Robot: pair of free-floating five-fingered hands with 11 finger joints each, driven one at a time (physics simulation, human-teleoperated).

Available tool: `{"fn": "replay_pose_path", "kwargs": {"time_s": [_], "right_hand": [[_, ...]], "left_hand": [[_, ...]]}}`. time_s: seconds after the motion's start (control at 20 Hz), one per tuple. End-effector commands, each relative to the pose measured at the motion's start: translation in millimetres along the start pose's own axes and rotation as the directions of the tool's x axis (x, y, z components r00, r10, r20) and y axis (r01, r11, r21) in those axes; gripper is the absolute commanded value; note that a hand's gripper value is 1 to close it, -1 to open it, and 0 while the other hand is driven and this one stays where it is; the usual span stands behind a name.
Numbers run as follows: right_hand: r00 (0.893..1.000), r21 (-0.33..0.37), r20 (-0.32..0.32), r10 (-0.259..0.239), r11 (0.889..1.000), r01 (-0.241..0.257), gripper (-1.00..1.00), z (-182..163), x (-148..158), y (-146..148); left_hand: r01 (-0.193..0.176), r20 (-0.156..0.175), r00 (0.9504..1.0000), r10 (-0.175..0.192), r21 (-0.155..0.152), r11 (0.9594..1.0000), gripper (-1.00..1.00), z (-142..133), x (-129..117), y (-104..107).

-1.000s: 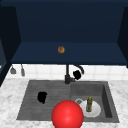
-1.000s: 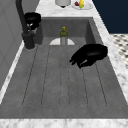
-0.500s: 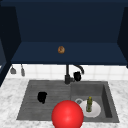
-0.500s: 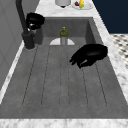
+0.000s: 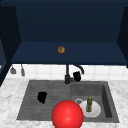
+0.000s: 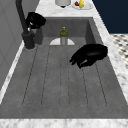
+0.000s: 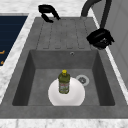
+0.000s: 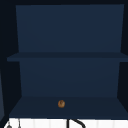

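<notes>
**While the right hand hangs by the faucet, the left waits over the drainboard**

Where the faucet (image 5: 67, 73) rises from the back edge of the sink (image 7: 25, 75), the right hand (image 5: 77, 76) hovers just beside its stem, above the basin's rear corner. Its fingers are curled downward into a cup with nothing between them. Whether they brush the stem I cannot tell.

The left hand (image 5: 42, 97) floats idle over the ribbed drainboard (image 6: 50, 82), its fingers loosely bent and apart, holding nothing.

Down in the basin a green bottle (image 7: 64, 82) stands upright on a white plate (image 7: 75, 97), beside the drain. A red ball (image 5: 67, 115) floats close to the front camera, and a small brown thing (image 5: 61, 49) lies on the cabinet shelf above.

For any work at the faucet, my judgement is that the right hand needs its fingers uncurled before it closes in. It should come at the stem squarely from the side. It should also stay high, so the bottle below is not knocked off its plate.
</notes>
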Motion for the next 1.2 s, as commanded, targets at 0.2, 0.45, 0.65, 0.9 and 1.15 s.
{"fn": "replay_pose_path", "kwargs": {"time_s": [0.2, 0.45, 0.65, 0.9, 1.15], "right_hand": [[0.990, 0.029, -0.096, -0.099, 0.994, 0.102, 1.00, 17.1, -5.3, 4.5], [0.988, -0.031, -0.085, -0.131, 0.991, 0.129, 1.00, 25.3, -11.9, 6.9], [0.986, -0.070, -0.092, -0.142, 0.988, 0.136, 1.00, 29.4, -11.1, 6.7], [0.984, -0.110, -0.101, -0.150, 0.984, 0.139, 1.00, 32.8, -10.6, 9.6], [0.980, -0.126, -0.112, -0.165, 0.981, 0.151, 1.00, 32.3, -9.6, 9.3]], "left_hand": [[0.000, 0.000, 1.0000, 0.000, 0.000, 1.0000, 0.00, 0.0, 0.0, 0.0], [0.000, 0.000, 1.0000, 0.000, 0.000, 1.0000, 0.00, 0.0, 0.0, 0.0], [0.000, 0.000, 1.0000, 0.000, 0.000, 1.0000, 0.00, 0.0, 0.0, 0.0], [0.000, 0.000, 1.0000, 0.000, 0.000, 1.0000, 0.00, 0.0, 0.0, 0.0], [0.000, 0.000, 1.0000, 0.000, 0.000, 1.0000, 0.00, 0.0, 0.0, 0.0]]}}
